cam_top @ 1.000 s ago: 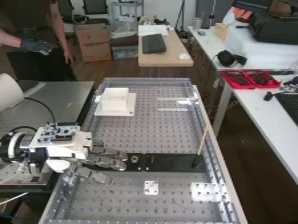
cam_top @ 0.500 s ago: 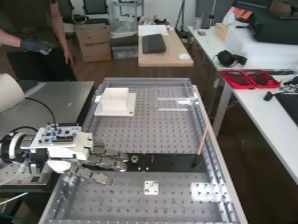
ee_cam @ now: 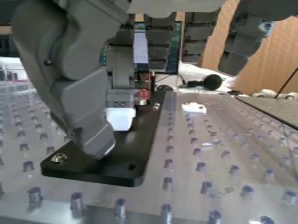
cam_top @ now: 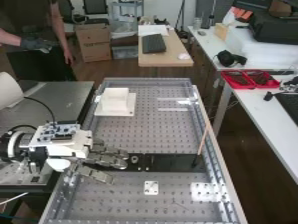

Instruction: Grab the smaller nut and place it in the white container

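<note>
- Smaller nut: exact spot hidden, contact impossible to tell
- Hand (cam_top: 106,159): open, fingers relaxed, reaching over the black bar (cam_top: 171,162)
- White container (cam_top: 116,103): on the tabletop, apart from the hand

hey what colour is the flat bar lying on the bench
The flat bar is black; it shows best in the wrist view.

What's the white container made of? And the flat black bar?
The white container looks like matte plastic: plain white, no metallic glint. The flat black bar has a smooth, soft sheen, so maybe coated metal, maybe hard plastic.
</note>
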